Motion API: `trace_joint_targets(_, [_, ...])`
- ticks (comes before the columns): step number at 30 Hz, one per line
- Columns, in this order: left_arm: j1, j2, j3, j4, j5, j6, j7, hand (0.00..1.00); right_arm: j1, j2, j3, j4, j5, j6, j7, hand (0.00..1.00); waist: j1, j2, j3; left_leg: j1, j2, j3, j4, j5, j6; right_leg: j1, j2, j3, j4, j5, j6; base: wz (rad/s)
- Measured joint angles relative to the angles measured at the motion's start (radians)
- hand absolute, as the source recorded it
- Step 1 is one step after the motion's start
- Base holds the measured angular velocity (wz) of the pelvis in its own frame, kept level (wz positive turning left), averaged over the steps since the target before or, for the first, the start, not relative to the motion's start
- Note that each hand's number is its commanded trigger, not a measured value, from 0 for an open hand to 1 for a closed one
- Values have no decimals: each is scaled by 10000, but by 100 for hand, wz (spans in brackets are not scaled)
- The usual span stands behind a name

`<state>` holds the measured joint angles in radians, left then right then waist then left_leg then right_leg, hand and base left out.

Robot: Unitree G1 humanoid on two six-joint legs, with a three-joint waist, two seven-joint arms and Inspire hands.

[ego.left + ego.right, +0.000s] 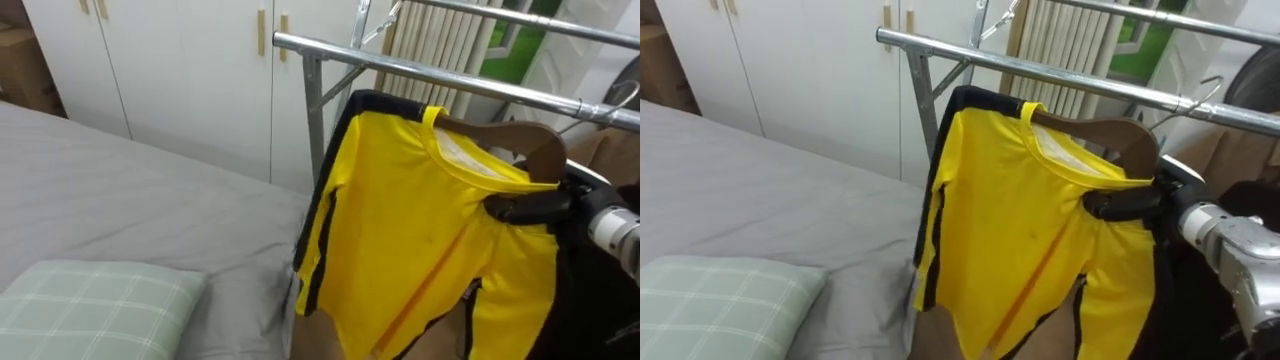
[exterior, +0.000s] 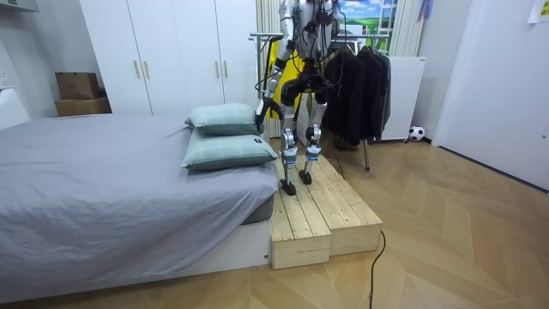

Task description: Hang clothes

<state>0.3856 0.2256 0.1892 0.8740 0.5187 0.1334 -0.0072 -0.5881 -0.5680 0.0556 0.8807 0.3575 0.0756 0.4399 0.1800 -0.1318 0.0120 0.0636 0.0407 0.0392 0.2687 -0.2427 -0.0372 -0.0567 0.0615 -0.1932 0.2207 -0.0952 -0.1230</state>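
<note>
the shirt [image 1: 415, 230] is bright yellow with black stripes down its side — its hanger [image 1: 522, 138] dark brown. the rail [image 1: 430, 72] is silver, the bed [image 1: 130, 190] plain grey, the pillow [image 1: 90, 305] pale green check, the wardrobe [image 1: 180, 70] white — the right hand [image 1: 528, 207] black.

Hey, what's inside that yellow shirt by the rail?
A wooden hanger shows at the collar of the yellow shirt, its hook up by the rail. Cloth covers the rest.

Robot, upper centre of room view: silver-grey limbs, black hips. Right hand [image 1: 1125, 203], right of eye views: black, on silver cylindrical wrist, grey forearm.
</note>
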Motion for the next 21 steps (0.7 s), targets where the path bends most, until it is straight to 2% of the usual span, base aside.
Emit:
trace_joint_targets(3, [-4,20,-38,0,0,-95,-13,0,-20,-170,74,569,233,8,120,100,174,-10,-25,-3,-11,-6,-3,4,7,3,-13,-27,-9,4,5,0])
trace_joint_targets(10, [27,189,-383,-9,3,-106,-17,0,-39,-255,140,1221,763,12,342,100,220,7,-34,-5,-11,-7,-3,17,11,26,-28,-91,-18,6,-5,1])
trace_joint_targets(18, [106,280,-574,-389,113,-101,-23,0,-500,-277,480,2103,765,38,865,100,223,11,-12,-96,-55,-281,-1,95,-15,12,-100,-297,-11,-29,-23,8])
trace_joint_targets(21, [105,313,-574,-608,235,-90,-23,0,-924,-277,879,2728,756,214,1134,100,284,-42,0,-225,-57,-351,13,128,-56,-90,-109,-349,-4,-27,-27,7])
